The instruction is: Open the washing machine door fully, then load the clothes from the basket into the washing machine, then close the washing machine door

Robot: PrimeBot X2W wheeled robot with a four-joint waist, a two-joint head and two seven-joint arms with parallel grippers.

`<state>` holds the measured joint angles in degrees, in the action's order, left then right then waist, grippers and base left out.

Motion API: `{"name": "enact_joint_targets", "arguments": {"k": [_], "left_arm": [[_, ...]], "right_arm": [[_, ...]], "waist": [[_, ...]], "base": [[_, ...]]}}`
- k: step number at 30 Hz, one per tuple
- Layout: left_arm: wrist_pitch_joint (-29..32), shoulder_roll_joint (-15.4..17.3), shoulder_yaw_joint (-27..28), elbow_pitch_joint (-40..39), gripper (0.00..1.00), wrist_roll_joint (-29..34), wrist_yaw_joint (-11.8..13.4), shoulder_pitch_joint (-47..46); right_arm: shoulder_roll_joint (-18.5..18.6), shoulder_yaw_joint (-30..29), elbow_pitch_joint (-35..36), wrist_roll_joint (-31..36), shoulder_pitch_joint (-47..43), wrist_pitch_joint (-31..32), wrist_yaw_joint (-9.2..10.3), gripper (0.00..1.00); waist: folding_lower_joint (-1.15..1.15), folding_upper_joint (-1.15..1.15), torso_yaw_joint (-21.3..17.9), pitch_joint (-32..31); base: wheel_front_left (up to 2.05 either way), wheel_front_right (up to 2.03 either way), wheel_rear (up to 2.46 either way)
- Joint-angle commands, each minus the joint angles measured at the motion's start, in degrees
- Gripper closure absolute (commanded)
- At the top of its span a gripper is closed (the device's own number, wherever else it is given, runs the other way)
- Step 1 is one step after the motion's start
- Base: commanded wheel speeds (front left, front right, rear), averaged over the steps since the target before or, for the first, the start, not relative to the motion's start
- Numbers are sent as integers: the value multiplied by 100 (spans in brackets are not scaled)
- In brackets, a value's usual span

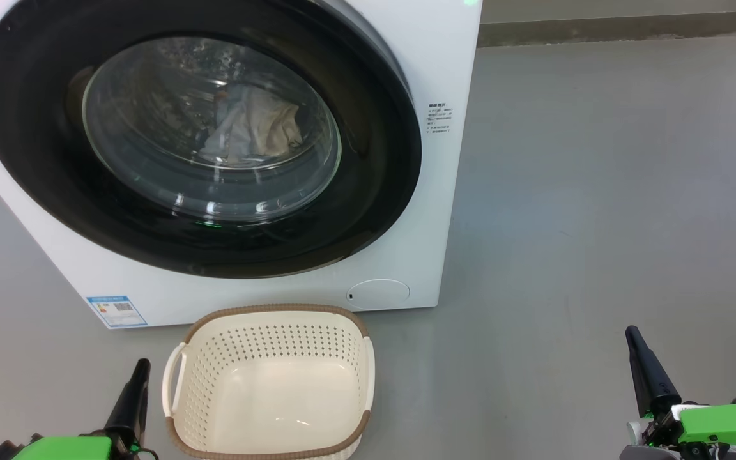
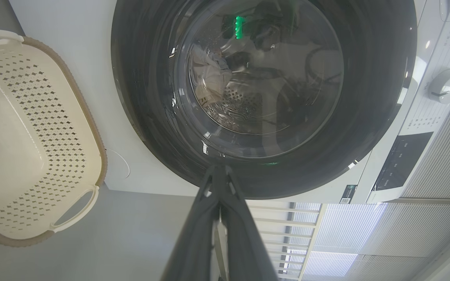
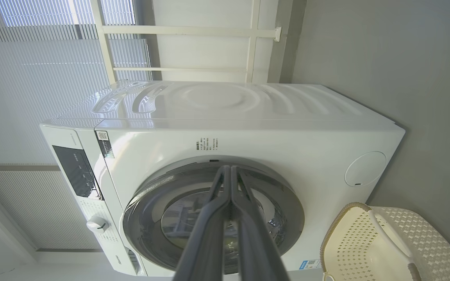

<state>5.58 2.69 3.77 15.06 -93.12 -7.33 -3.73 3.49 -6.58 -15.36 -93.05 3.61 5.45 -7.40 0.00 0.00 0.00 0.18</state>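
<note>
- One washing machine (image 1: 444, 211) is standing on the floor (image 1: 598, 191) ahead of the robot, its front facing both grippers.
- The washing machine door (image 1: 374, 179) is lying flat against that front, apparently shut; whether it is latched cannot be told.
- The basket (image 1: 266, 345) is sitting empty before the machine, between the grippers.
- The clothes (image 1: 253, 128) are resting inside the drum (image 2: 240, 101), behind the door's clear centre.
- The left gripper (image 1: 142, 365) is hovering just beside the basket and the right gripper (image 1: 634, 338) well apart from it, both closed tight and holding nothing. The door is lying forward and above them, nearer the left, so any confirming push would probably be falling to that side.
</note>
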Motion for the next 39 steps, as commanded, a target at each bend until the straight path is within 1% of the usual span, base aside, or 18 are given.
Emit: {"name": "enact_joint_targets", "arguments": {"k": [1,39], "left_arm": [[28,78,196,-104,100,30,-15,-239],[56,54,231,-103,100,59,-15,-242]], "right_arm": [[7,97,139,13,248,30,-9,100],[-21,58,137,45,252,61,-9,100]], "waist": [[0,0,0,0],[0,0,0,0]], "base": [[0,0,0],[0,0,0]]}}
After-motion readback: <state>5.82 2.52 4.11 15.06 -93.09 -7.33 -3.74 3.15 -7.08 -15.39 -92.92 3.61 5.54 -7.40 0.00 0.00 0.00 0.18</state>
